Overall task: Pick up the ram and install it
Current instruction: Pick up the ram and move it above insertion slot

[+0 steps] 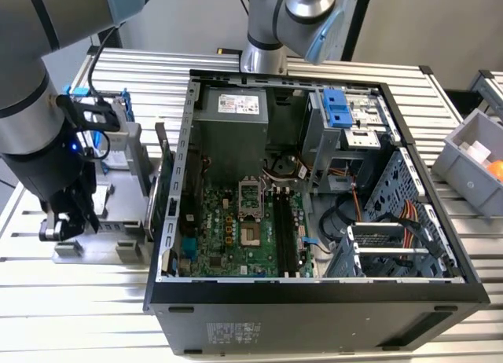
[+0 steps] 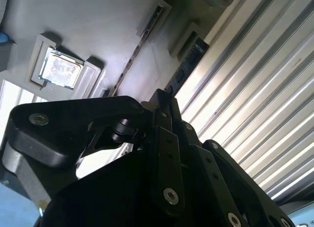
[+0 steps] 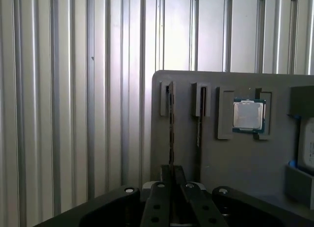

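The ram (image 3: pixel 170 124) is a thin dark stick held on edge above the grey holder tray (image 3: pixel 245 163). It runs straight in between my fingertips. My gripper (image 3: pixel 172 175) is shut on the ram's near end, and the stick is clear of its slot. In the second wrist view the same ram (image 2: pixel 132 60) leads down to the gripper (image 2: pixel 157 104). In the exterior view my gripper (image 1: pixel 67 221) hangs over the tray (image 1: pixel 118 178) at the exterior view's left, beside the open computer case (image 1: pixel 314 292). The long black motherboard slots (image 1: pixel 284 233) lie inside the case.
A second stick (image 3: pixel 200 114) stands in the neighbouring slot, and a processor chip (image 3: pixel 248 115) lies in a pocket beyond it. The green motherboard (image 1: pixel 228 229) covers part of the case floor. Another arm (image 1: pixel 275 17) stands behind the case. A grey bin (image 1: pixel 471 155) sits at the exterior view's right.
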Controlling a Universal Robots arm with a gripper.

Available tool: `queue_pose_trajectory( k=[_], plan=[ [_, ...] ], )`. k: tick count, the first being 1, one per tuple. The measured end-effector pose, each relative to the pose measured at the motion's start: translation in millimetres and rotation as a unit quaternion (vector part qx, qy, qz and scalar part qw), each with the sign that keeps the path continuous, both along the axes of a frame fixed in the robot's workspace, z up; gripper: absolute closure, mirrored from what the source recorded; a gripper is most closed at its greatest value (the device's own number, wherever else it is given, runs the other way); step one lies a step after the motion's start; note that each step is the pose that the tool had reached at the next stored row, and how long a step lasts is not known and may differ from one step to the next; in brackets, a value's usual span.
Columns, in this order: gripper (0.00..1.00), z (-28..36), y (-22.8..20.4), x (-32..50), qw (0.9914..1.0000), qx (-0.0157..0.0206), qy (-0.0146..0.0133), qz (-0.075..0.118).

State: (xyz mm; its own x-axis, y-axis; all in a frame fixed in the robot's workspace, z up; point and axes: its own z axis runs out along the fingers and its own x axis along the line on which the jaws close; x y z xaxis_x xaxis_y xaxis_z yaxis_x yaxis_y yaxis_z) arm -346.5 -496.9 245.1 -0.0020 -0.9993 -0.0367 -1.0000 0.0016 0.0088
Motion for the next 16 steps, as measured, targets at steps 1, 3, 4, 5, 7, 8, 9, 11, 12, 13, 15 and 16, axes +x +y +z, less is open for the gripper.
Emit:
queue_pose_trajectory(
  k=[1,3,4,5,7,8,9,11,12,13,15,16],
  plan=[
    [1.0,0.7,0.0,0.0,1.0,0.0,0.0,0.0],
    [1.0,2.3,0.0,0.0,1.0,0.0,0.0,0.0],
    [1.0,3.1,0.0,0.0,1.0,0.0,0.0,0.0],
    [1.0,4.0,0.0,0.0,1.0,0.0,0.0,0.0],
    [1.0,6.2,0.0,0.0,1.0,0.0,0.0,0.0],
    [1.0,7.4,0.0,0.0,1.0,0.0,0.0,0.0],
    [1.0,8.7,0.0,0.0,1.0,0.0,0.0,0.0],
    [1.0,12.2,0.0,0.0,1.0,0.0,0.0,0.0],
    [1.0,13.3,0.0,0.0,1.0,0.0,0.0,0.0],
    [1.0,14.3,0.0,0.0,1.0,0.0,0.0,0.0],
    [1.0,16.7,0.0,0.0,1.0,0.0,0.0,0.0],
    [1.0,17.9,0.0,0.0,1.0,0.0,0.0,0.0]
  ],
)
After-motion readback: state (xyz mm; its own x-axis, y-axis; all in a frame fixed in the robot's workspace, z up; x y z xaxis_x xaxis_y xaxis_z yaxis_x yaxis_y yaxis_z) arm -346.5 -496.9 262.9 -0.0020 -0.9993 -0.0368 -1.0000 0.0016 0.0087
